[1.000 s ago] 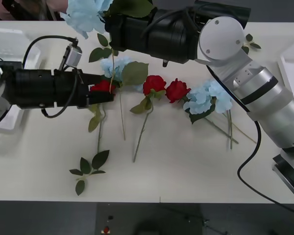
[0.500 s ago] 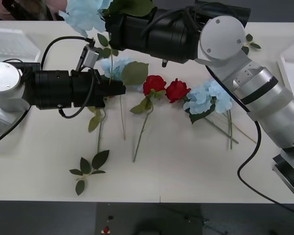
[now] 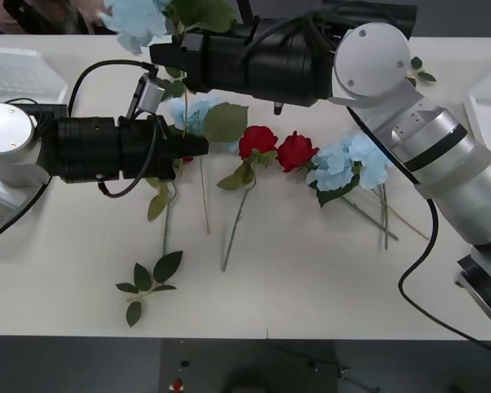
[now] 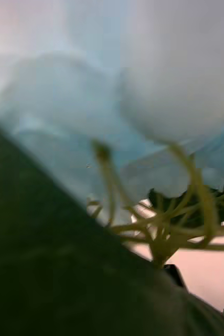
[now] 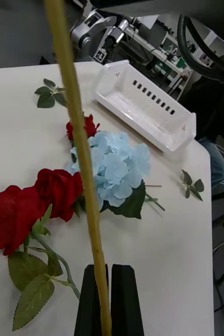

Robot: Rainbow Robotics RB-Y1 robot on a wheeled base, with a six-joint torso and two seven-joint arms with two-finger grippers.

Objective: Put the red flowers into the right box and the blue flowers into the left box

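Observation:
My right gripper (image 3: 165,56) reaches across the table's back and is opening around a blue flower (image 3: 135,20), lifted with its stem (image 3: 185,106) hanging down; its petals (image 4: 143,79) sit close to the right wrist camera. My left gripper (image 3: 200,147) lies low over the leftmost red flower (image 3: 186,160), fingers (image 5: 123,299) shut, the hanging stem (image 5: 80,157) crossing in front. Three more red flowers (image 3: 258,141) (image 3: 295,151) and two blue flowers (image 3: 348,164) (image 3: 195,110) lie on the table. The left box (image 3: 20,74) is at the far left, the right box (image 5: 148,107) at the far right.
Loose leaf sprigs lie near the front (image 3: 151,278) and at the back right (image 3: 417,74). Long green stems (image 3: 237,221) trail toward the front edge. My right arm's silver links (image 3: 442,155) span the table's right half. A black cable (image 3: 417,278) loops there.
My left arm has slid to the right, covering the leftmost red flower. My right gripper has begun to open with the blue flower still up high.

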